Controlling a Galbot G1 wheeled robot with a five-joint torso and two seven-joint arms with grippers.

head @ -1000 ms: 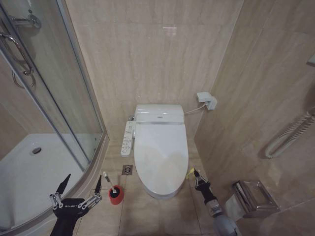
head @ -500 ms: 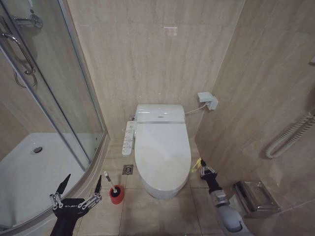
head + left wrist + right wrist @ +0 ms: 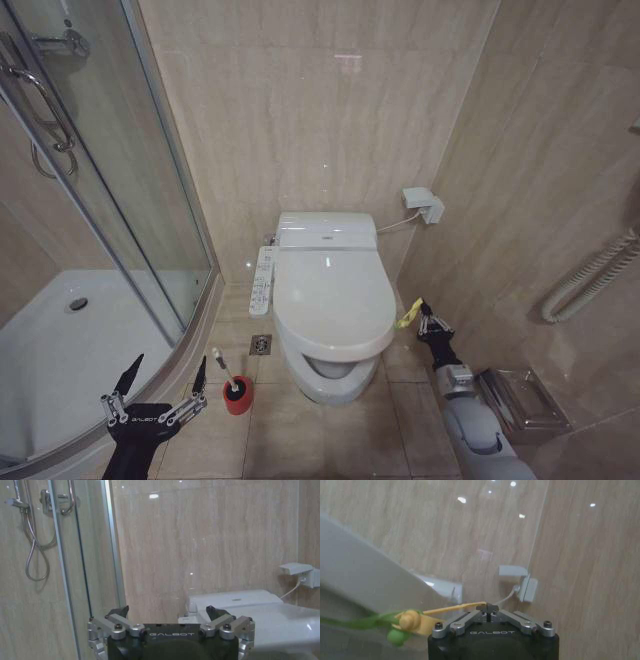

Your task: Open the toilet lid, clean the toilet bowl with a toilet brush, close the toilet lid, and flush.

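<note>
The white toilet lid (image 3: 335, 300) is tilted up at its front, with a gap showing beneath it. Below the gap I see the front of the toilet bowl (image 3: 325, 386). My right gripper (image 3: 428, 319) is to the right of the toilet, shut on the lid's yellow-green strap (image 3: 408, 317). The right wrist view shows that gripper (image 3: 487, 609) pinching the strap (image 3: 410, 621), with the lid's edge (image 3: 365, 581) beside it. The toilet brush (image 3: 224, 367) stands in its red holder (image 3: 237, 399) on the floor left of the bowl. My left gripper (image 3: 165, 385) hangs open near it, low at the left.
A glass shower enclosure (image 3: 110, 180) and its white tray (image 3: 60, 350) stand on the left. A control panel (image 3: 261, 280) is on the toilet's left side, with a floor drain (image 3: 259, 345) below it. On the right wall are a socket (image 3: 423, 205), a tissue holder (image 3: 520, 400) and a coiled cord (image 3: 590, 280).
My right gripper has risen and moved back, pulling the strap with it. The lid has gone from flat to lifted at its front. The left arm has not moved.
</note>
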